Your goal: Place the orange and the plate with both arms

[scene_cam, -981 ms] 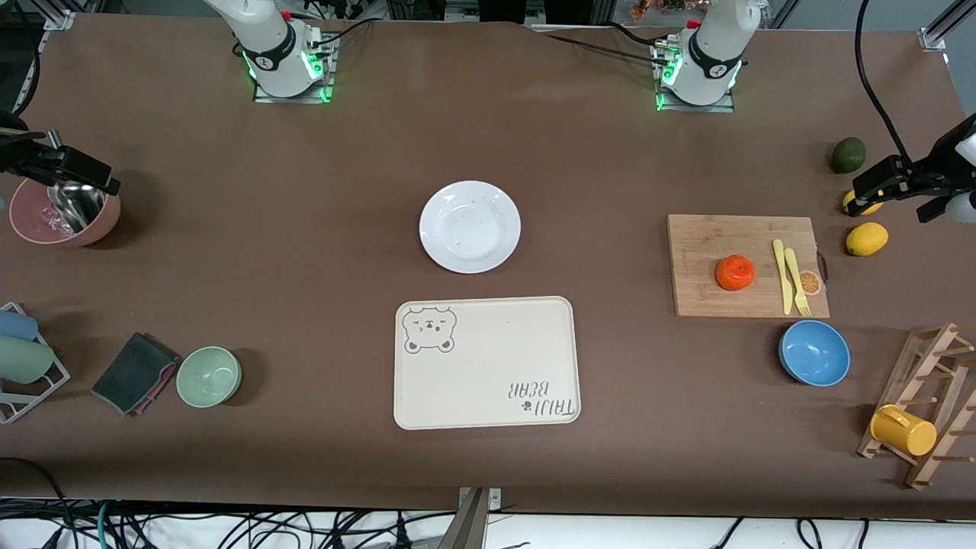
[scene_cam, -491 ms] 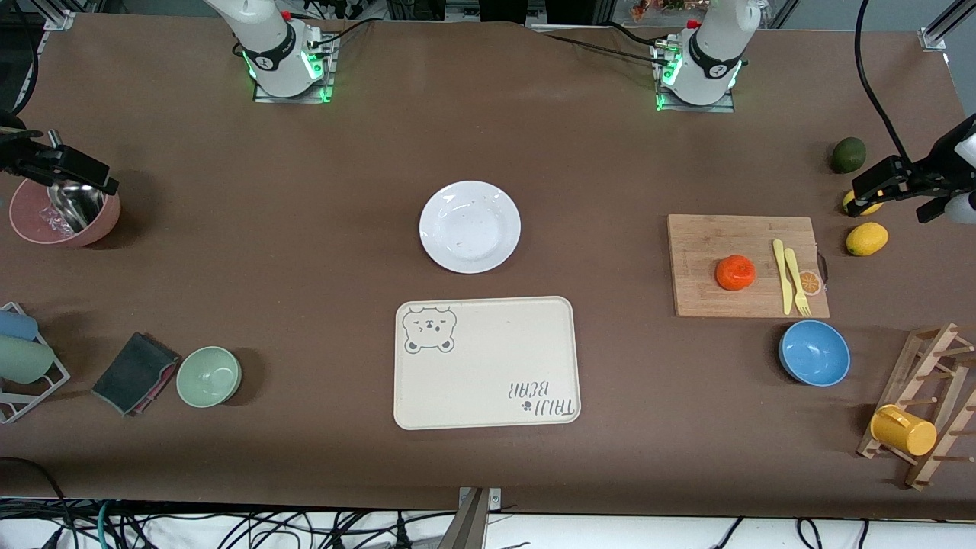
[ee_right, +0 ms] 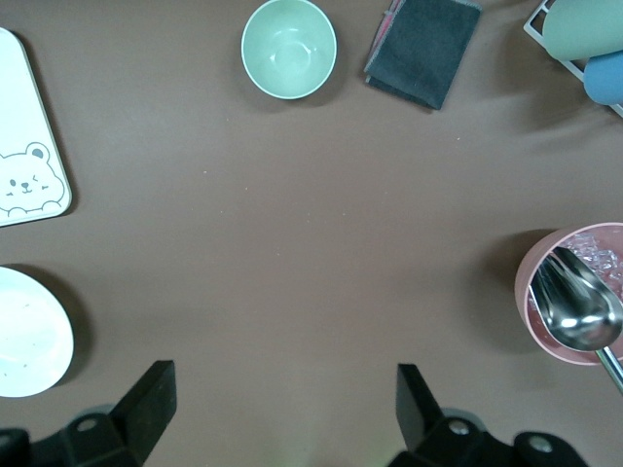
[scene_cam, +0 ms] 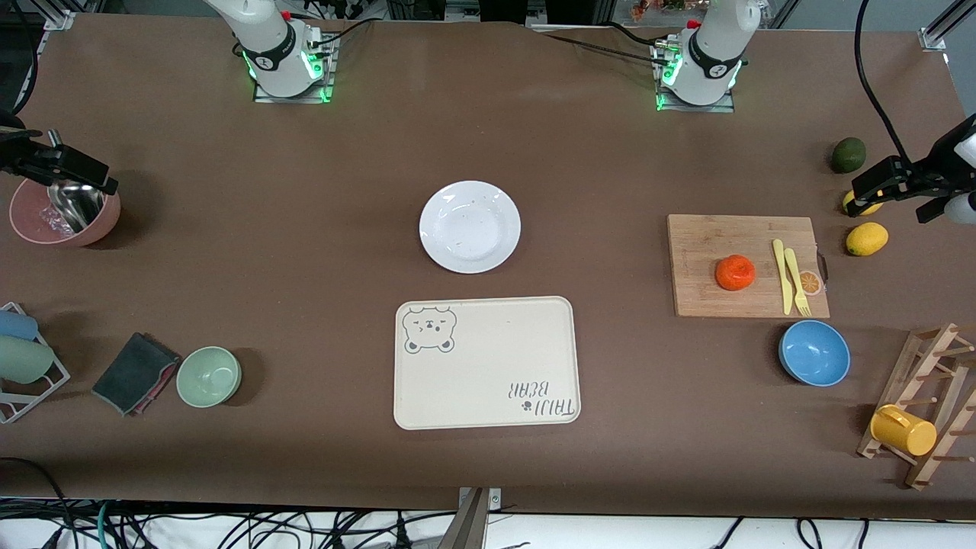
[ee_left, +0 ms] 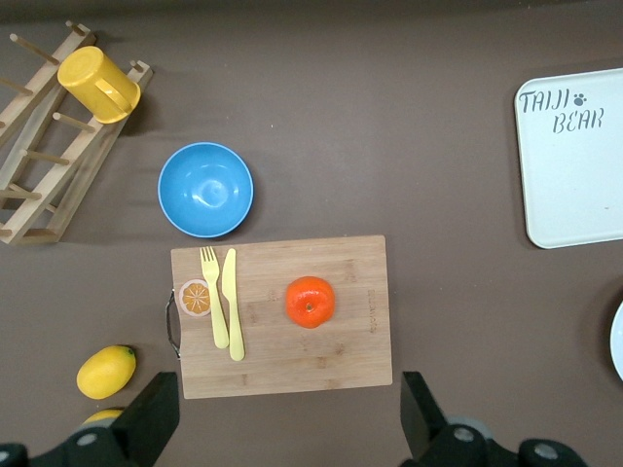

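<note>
Spread wide and empty, both pairs of jaws, high over opposite ends of the table (scene_cam: 305, 229).

Left gripper (ee_left: 287, 420): fingers (ee_left: 153, 420) well apart, up over the lemons (scene_cam: 866, 239) at the left arm's end. Straight out from the open jaws in the left wrist view, the orange (ee_left: 311, 301), sitting on the wooden cutting board (ee_left: 341, 360) beside a yellow fork and knife (ee_left: 223, 309). Past the board, a blue bowl (ee_left: 205, 189), then a wooden rack with a yellow mug (ee_left: 96, 84). Off toward one finger, a corner of the cream bear tray (ee_left: 574, 185) and only a sliver of the plate (ee_left: 618, 341) at the frame edge.

Right gripper (ee_right: 282, 413): fingers (ee_right: 148, 407) likewise spread, up over a pink bowl with a metal spoon (ee_right: 579, 311). Ahead of these jaws mostly bare brown tabletop, then a green bowl (ee_right: 288, 48) and a dark folded cloth (ee_right: 423, 49). Off to one finger's side, part of the plate and the tray's bear print.

Seen whole only from the front: plate (scene_cam: 470, 226) mid-table between the two grippers, well apart from both, tray (scene_cam: 486, 362) just nearer the front camera than it. Also front view only: a dark green fruit (scene_cam: 847, 155) near the left gripper (scene_cam: 888, 183). Right gripper (scene_cam: 57, 164) seen from the front only as a dark shape above the pink bowl.
</note>
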`<state>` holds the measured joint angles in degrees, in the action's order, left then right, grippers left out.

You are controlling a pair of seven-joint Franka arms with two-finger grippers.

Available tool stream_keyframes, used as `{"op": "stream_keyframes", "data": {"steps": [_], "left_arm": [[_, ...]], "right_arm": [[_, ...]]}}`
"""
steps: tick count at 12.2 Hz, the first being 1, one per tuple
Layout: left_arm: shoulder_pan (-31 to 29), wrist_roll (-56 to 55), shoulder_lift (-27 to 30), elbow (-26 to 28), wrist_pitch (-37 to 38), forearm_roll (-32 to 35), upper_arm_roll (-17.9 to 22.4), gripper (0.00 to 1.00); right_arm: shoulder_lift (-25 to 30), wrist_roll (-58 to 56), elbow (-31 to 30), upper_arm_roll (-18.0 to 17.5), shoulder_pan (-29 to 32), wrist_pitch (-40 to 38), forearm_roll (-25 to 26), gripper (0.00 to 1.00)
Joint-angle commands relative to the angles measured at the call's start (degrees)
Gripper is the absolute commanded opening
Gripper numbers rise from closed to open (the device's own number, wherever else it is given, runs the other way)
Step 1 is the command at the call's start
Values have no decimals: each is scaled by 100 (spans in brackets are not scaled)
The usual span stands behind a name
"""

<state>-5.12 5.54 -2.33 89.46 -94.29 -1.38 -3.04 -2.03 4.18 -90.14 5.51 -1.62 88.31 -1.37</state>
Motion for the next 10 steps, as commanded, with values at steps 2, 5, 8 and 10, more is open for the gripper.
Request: {"op": "stream_keyframes", "data": {"steps": [2,5,8,10], "left_arm": [[19,35,-84,-183,43,-152,14,100],[19,35,-84,-183,52,-152,14,100],[28,35,-93,-183,43,-144,6,100],[28,26,-110,-183,43,-152,6,100]], "right_arm": [[-7,-5,137,20,12,-69,-47,100],[1,-5,137,29,12,-42,-48,100],[1,48,137,29,12,-42,-39,100],[1,48,137,29,12,-42,-39,100]]}}
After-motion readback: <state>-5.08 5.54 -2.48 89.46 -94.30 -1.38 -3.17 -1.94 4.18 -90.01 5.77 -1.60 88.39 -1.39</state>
